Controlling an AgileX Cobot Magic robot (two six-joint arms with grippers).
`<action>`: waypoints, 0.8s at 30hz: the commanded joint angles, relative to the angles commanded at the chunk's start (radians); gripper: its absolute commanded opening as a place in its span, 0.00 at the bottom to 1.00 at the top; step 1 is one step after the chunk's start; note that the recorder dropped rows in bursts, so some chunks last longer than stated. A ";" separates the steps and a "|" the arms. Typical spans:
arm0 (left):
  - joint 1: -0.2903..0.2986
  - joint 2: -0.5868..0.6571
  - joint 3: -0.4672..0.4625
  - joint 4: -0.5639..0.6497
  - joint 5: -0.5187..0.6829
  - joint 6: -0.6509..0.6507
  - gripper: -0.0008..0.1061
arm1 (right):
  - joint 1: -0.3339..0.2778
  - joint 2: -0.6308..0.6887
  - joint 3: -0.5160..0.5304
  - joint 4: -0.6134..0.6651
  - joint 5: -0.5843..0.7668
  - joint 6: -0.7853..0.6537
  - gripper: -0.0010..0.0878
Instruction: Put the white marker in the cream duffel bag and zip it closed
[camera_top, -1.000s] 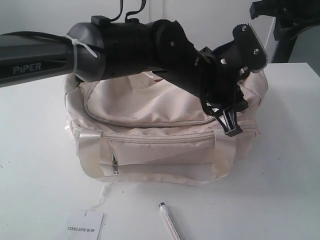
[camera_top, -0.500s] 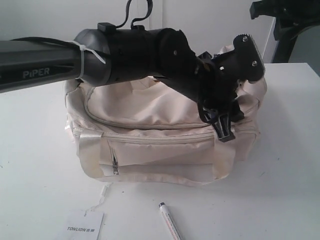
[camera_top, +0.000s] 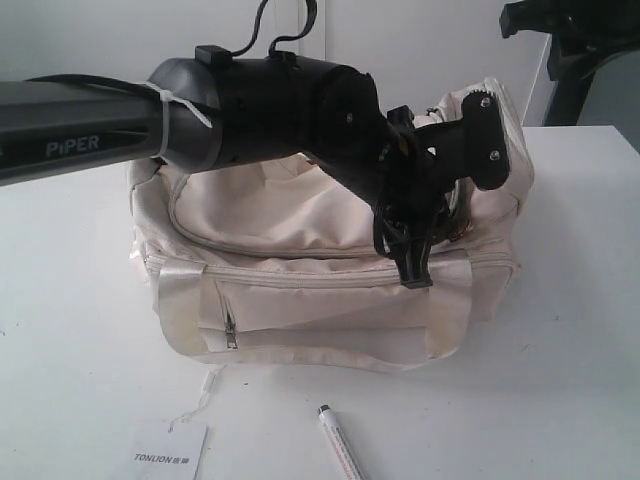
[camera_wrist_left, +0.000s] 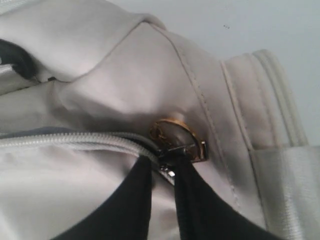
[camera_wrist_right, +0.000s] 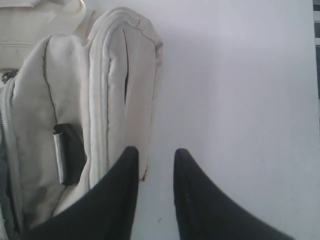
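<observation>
Since a second ago the left gripper (camera_top: 413, 262) has slid leftward along the cream duffel bag (camera_top: 300, 300), pinched on the gold zipper pull (camera_wrist_left: 176, 131). Front-left lies a paper tag (camera_top: 170, 458); right of it, apart, the white marker (camera_top: 338, 447) rests on the table (camera_top: 570, 340) in front of the bag. It looks light, stiff and smooth, likely to roll, so it is best nipped mid-barrel. The soft bag may sag when tugged. The right gripper (camera_wrist_right: 154, 162) hangs parted and empty beside the bag's end.

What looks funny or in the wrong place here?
The marker lies on the table in front of the bag, not inside it, though the left gripper is pinching the zip pull. A loose paper tag lies near the marker.
</observation>
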 joint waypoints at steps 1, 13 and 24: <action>0.000 0.000 0.000 0.000 0.000 0.000 0.23 | 0.000 0.000 0.000 0.000 0.000 0.000 0.28; -0.002 -0.103 0.000 -0.066 -0.014 -0.158 0.28 | 0.000 0.024 0.000 0.005 -0.008 0.000 0.28; -0.008 -0.020 0.000 -0.161 -0.027 -0.160 0.47 | 0.000 0.036 0.000 0.023 -0.006 0.000 0.28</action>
